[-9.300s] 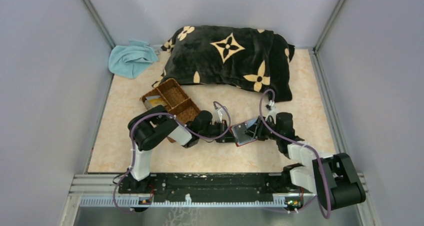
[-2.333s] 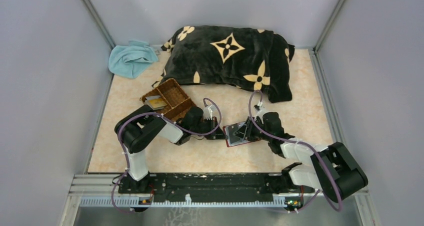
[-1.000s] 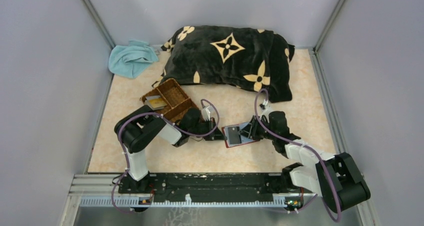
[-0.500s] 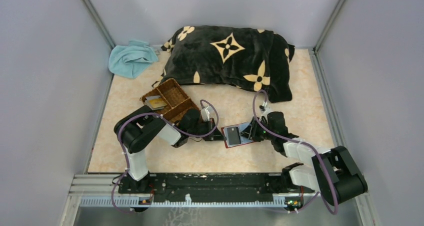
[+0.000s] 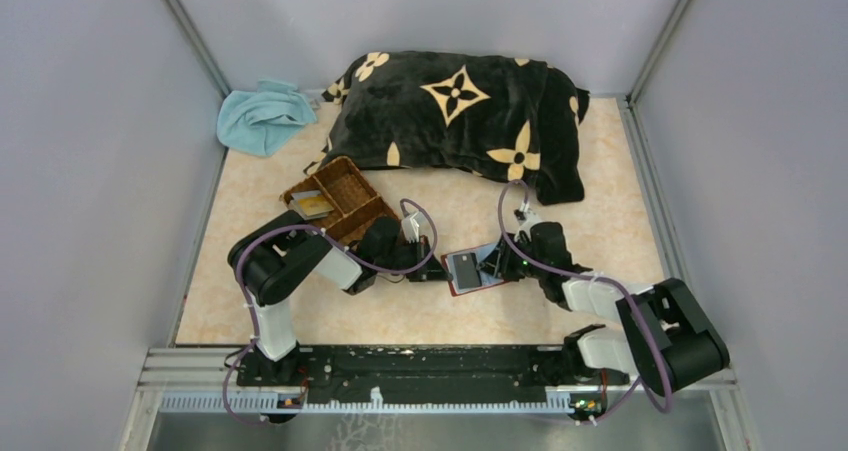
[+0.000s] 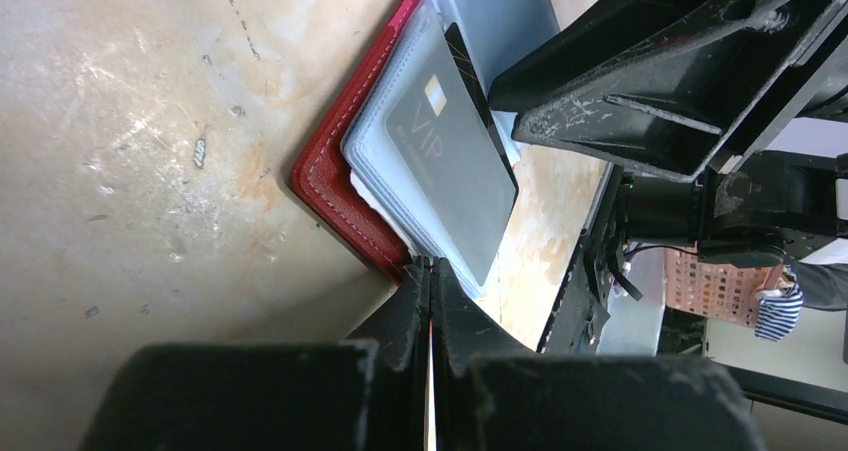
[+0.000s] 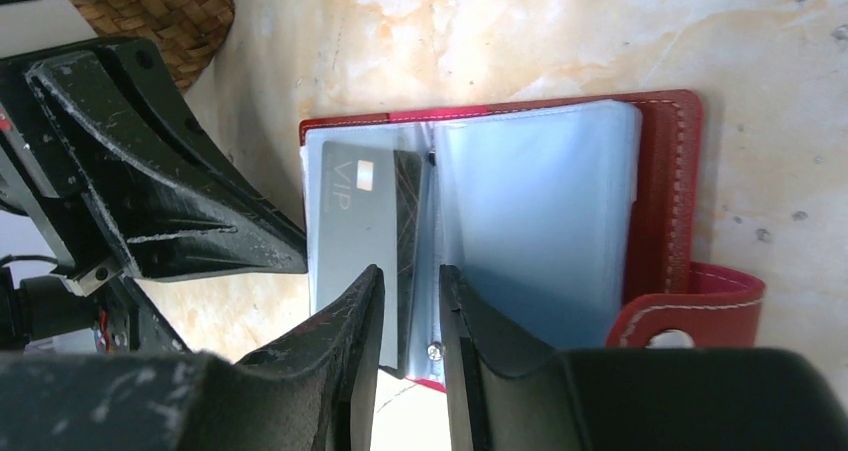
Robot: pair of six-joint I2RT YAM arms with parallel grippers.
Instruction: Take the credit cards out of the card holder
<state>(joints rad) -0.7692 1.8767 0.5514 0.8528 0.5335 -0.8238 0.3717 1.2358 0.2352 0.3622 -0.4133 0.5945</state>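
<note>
Robot test cell, lab-type. The workspace is boxed in by plain grey panels point(image 5: 90, 171) held in aluminium posts point(image 5: 190, 31). Arm bases point(image 5: 268, 356) are bolted to a scuffed black rail point(image 5: 420, 363) on slotted metal extrusion point(image 5: 190, 366). Household props are laid beyond the arms on a marbled tabletop point(image 5: 620, 201): patterned cushion point(image 5: 460, 111), blue cloth point(image 5: 262, 116), wicker basket point(image 5: 345, 201).

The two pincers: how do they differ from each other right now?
The left pincer has its fingers pressed together, clamped on the edge of the red card holder; the right pincer has its fingers slightly apart. The left pincer sits at the holder's rim; the right pincer is over its middle fold, beside the grey VIP card. Both are low at the open holder.
</note>
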